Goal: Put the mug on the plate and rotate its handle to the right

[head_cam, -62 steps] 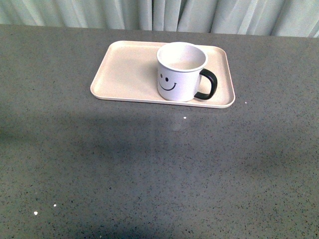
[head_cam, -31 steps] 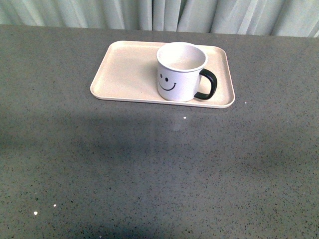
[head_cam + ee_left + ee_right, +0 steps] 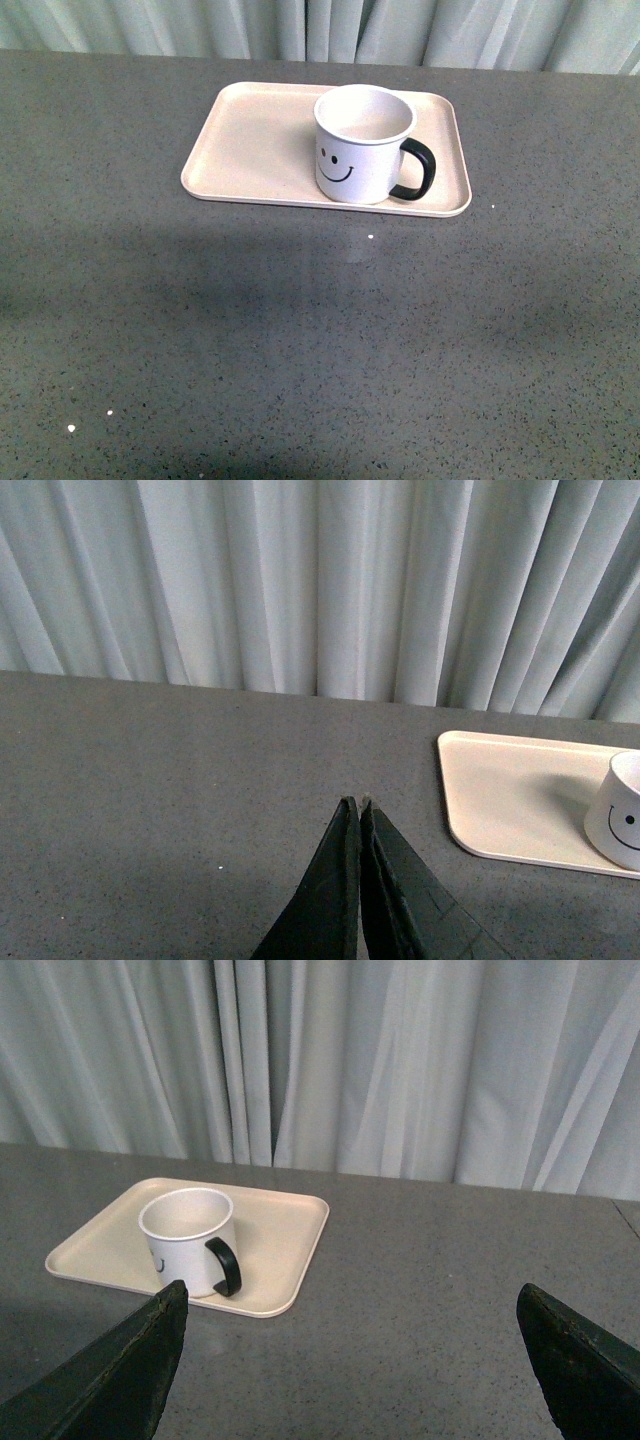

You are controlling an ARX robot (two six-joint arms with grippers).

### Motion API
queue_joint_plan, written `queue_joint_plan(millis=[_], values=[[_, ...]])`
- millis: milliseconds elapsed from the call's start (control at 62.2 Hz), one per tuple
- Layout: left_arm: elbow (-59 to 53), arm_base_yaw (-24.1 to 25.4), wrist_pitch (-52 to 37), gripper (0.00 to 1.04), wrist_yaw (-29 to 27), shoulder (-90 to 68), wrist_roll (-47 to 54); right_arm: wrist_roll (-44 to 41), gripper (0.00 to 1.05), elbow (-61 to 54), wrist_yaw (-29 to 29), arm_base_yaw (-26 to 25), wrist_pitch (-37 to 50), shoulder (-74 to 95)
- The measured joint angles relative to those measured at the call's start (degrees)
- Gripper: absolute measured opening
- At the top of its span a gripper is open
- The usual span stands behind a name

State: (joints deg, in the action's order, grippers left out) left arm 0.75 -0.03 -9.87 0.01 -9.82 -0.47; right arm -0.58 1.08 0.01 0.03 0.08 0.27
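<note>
The white mug (image 3: 362, 143) with a black smiley face stands upright on the right part of the pale pink-beige plate (image 3: 255, 140). Its black handle (image 3: 418, 168) points to the right. Neither arm shows in the front view. In the left wrist view my left gripper (image 3: 356, 805) is shut and empty above the table, well away from the plate (image 3: 510, 790) and mug (image 3: 620, 825). In the right wrist view my right gripper (image 3: 350, 1305) is open wide and empty, back from the mug (image 3: 190, 1240), its handle (image 3: 226, 1265) and the plate (image 3: 285, 1230).
The grey speckled table (image 3: 320, 330) stretches around the plate. Pale pleated curtains (image 3: 320, 25) hang behind the table's far edge.
The mug and plate have not moved. The shadow at the front edge of the table has not changed.
</note>
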Motion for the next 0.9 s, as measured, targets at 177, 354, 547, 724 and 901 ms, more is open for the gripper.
queue_joint_plan(millis=[177, 354, 547, 724, 901], values=[[0.02, 0.00, 9.51, 0.01, 0.00, 8.74, 0.00, 0.00, 0.95, 0.00, 0.02, 0.00, 0.00, 0.00], [0.02, 0.00, 9.88, 0.01, -0.02, 8.85, 0.00, 0.00, 0.95, 0.00, 0.00, 0.00, 0.00, 0.00], [0.02, 0.00, 9.88, 0.17, 0.00, 8.87, 0.00, 0.00, 0.95, 0.02, -0.07, 0.00, -0.02, 0.02], [0.02, 0.00, 9.88, 0.47, 0.02, 8.87, 0.02, -11.80, 0.95, 17.79, -29.86, -12.59, -24.04, 31.08], [0.02, 0.00, 9.88, 0.79, 0.00, 8.87, 0.02, -15.78, 0.95, 36.85, -27.65, -14.19, -9.46, 59.95]])
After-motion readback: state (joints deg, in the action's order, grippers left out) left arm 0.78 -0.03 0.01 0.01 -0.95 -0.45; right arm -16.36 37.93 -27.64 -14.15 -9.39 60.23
